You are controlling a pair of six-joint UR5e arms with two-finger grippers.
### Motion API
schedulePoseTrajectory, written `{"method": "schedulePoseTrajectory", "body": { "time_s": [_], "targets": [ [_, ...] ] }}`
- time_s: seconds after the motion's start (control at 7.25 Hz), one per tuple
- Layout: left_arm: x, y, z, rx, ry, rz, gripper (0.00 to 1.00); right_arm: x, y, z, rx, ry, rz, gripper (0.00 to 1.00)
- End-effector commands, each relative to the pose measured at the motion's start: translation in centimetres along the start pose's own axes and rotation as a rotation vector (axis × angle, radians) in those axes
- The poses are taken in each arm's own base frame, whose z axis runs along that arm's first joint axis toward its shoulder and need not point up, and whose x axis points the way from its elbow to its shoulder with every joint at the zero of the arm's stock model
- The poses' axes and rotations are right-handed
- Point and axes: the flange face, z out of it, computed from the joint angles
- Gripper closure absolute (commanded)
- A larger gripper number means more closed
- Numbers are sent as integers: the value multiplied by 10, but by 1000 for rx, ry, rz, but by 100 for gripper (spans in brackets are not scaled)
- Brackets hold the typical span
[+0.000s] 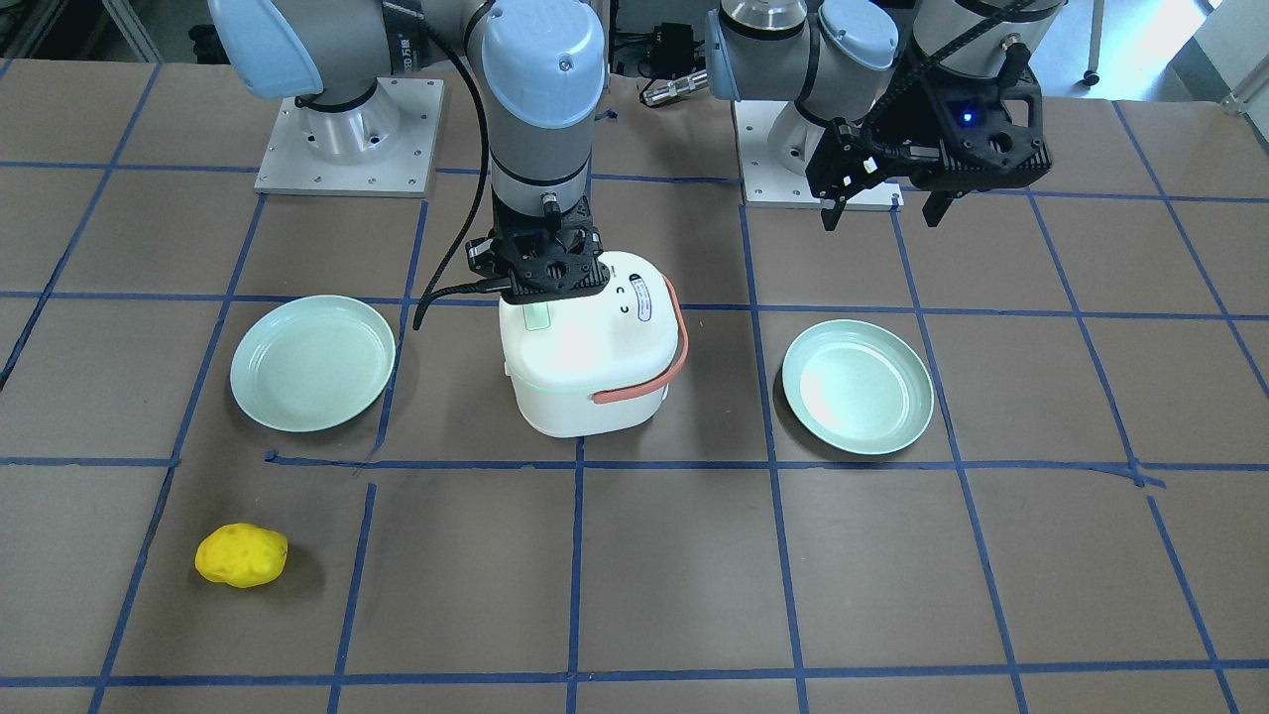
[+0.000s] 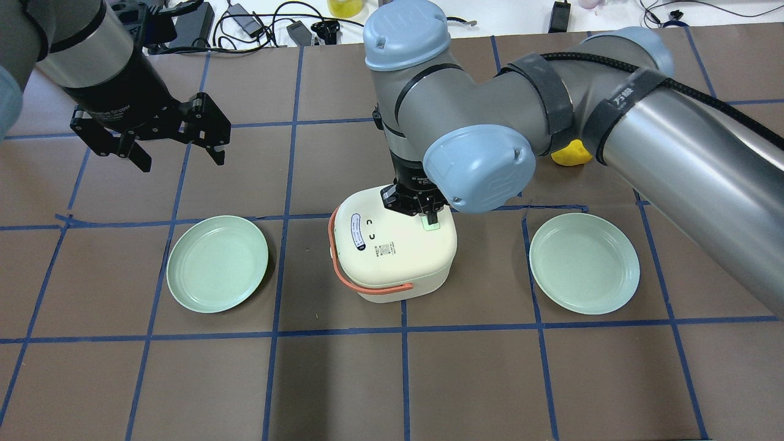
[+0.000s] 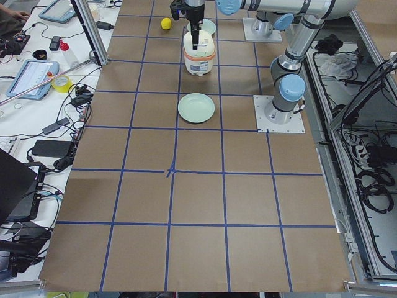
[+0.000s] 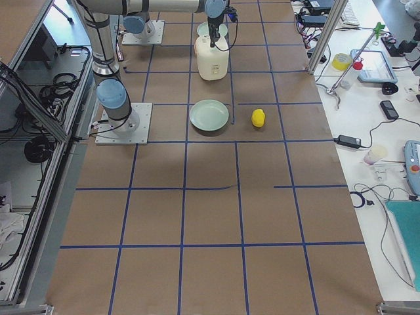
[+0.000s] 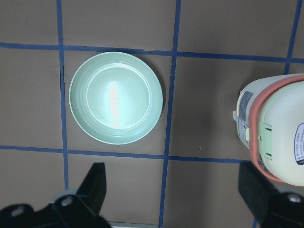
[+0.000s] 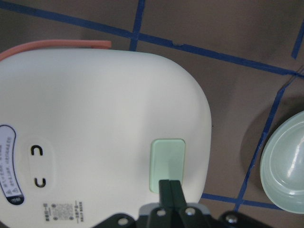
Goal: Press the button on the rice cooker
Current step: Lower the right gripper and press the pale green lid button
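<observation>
The white rice cooker (image 2: 398, 251) with a coral handle stands mid-table, lid closed. Its button (image 6: 167, 161), a pale mint rounded rectangle, sits flush in the lid near one edge and also shows in the overhead view (image 2: 431, 224). My right gripper (image 6: 170, 186) is shut, points straight down, and its joined tips sit on the button's edge nearest the wrist. I cannot tell whether it is pushed in. My left gripper (image 2: 180, 156) is open and empty, hovering above the table far from the cooker.
Two mint-green plates flank the cooker, one on my left (image 2: 217, 263) and one on my right (image 2: 584, 263). A yellow lumpy object (image 1: 241, 555) lies past the right-hand plate. Blue tape lines grid the brown table.
</observation>
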Motion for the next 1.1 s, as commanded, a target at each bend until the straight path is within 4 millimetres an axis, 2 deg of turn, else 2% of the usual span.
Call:
{"method": "schedulePoseTrajectory", "body": {
  "time_s": [0.0,0.28,0.55,0.69,0.83,0.97],
  "targets": [
    [0,0,0,0,0,0,0,1,2,14,-5,-1,3,100],
    [0,0,0,0,0,0,0,0,2,21,1,-7,5,100],
    [0,0,0,0,0,-1,0,-1,0,18,21,-9,6,100],
    [0,0,0,0,0,0,0,5,-1,3,38,-1,13,100],
    [0,0,0,0,0,0,0,12,17,-23,34,3,18,53],
    [0,0,0,0,0,-1,0,23,29,-46,57,27,22,1]
  ]
}}
